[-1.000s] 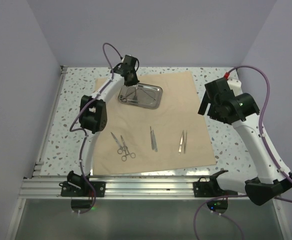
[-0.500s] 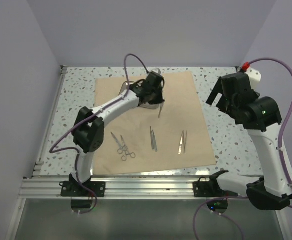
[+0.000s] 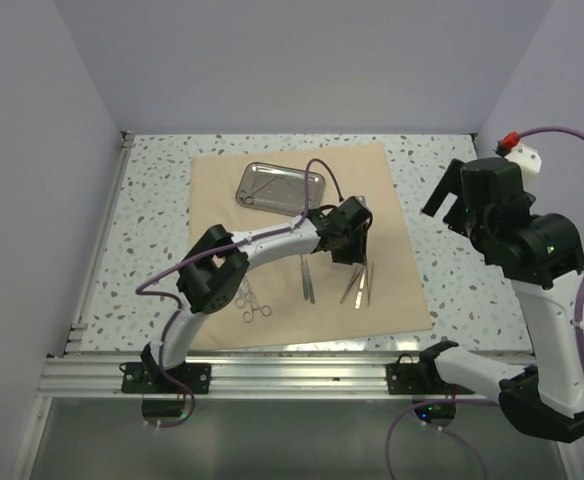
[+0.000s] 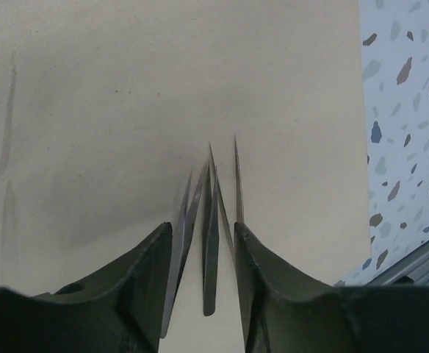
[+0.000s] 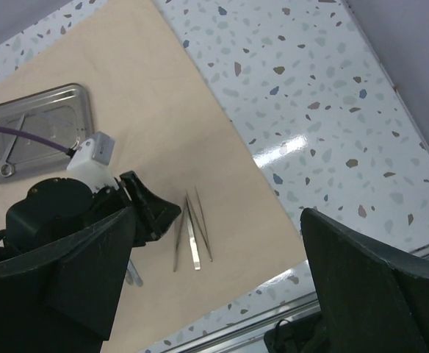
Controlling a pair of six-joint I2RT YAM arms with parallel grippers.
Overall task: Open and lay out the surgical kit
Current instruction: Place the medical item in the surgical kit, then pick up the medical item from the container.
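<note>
Three pairs of tweezers (image 3: 359, 286) lie on the tan cloth wrap (image 3: 382, 180) right under your left pincer (image 3: 353, 258) in the top view, with its tips low over them. Just to that pincer's left lie two more slim metal tools (image 3: 306, 280). Further left are the scissors (image 3: 257, 310), partly hidden by the arm. Beyond the pincer, to its left, the steel tray (image 3: 297, 195) sits on the wrap. Your right pincer (image 3: 454, 205) hangs raised, off to the wrap's right and well apart from every tool.

From the left wrist, your left pincer (image 4: 200, 228) has its jaws parted and grips nothing. The tweezers (image 4: 210, 250) lie flat on the cloth between its fingers (image 4: 152, 279), points aimed away from the wrist. The speckled desk (image 4: 405, 110) shows past the wrap's edge on the right.

From the right wrist, your right pincer (image 5: 214, 243) is spread wide and empty. Below the gap between its fingers (image 5: 376, 287) lie the tweezers (image 5: 192, 239), just beside the left pincer's tip (image 5: 152, 209). The tray (image 5: 34, 103) lies further off, with a ring-handled tool inside.
</note>
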